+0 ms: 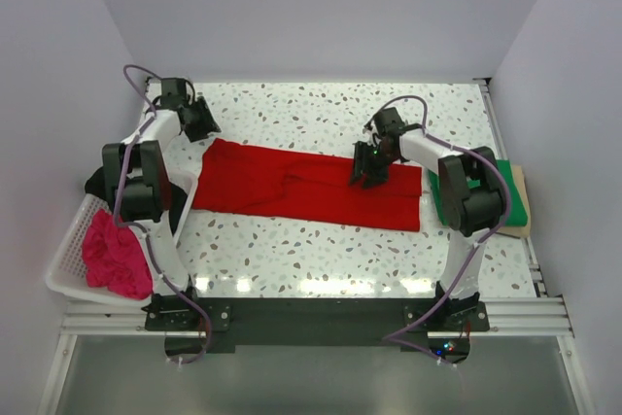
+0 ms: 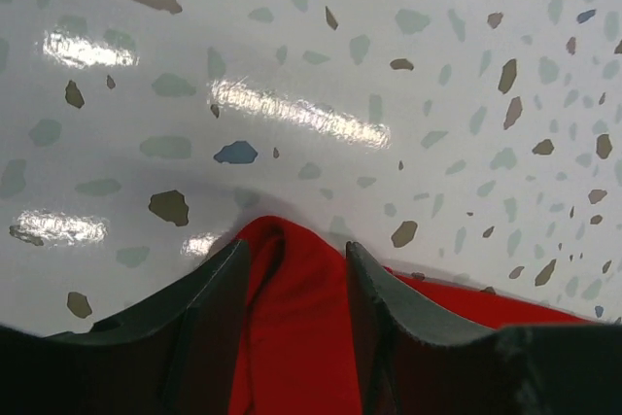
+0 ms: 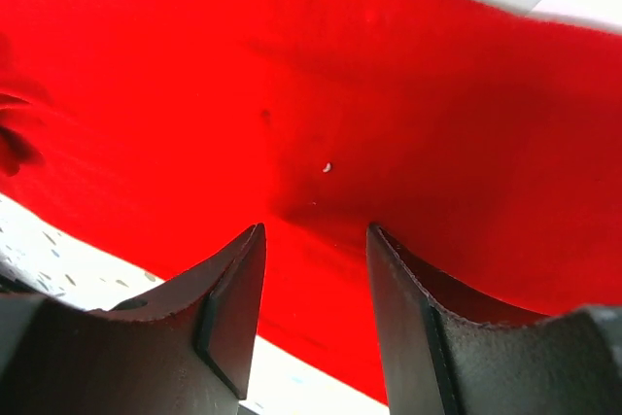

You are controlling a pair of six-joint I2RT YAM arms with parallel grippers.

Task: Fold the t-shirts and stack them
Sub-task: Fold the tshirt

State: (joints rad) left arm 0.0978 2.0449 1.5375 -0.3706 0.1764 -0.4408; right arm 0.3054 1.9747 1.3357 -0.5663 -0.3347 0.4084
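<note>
Top view: a red shirt (image 1: 292, 187) lies spread across the middle of the table (image 1: 321, 250), with the left gripper (image 1: 205, 132) at its 10 o'clock corner and the right gripper (image 1: 367, 179) over its 2 o'clock part. Left wrist view: fingers (image 2: 209, 298) apart, the shirt's corner between them. Right wrist view: fingers (image 3: 228, 298) apart, tips at the shirt.

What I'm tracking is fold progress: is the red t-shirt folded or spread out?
Partly folded: the red t-shirt lies as one long strip across the table, no sleeves showing, not yet compact.
</note>
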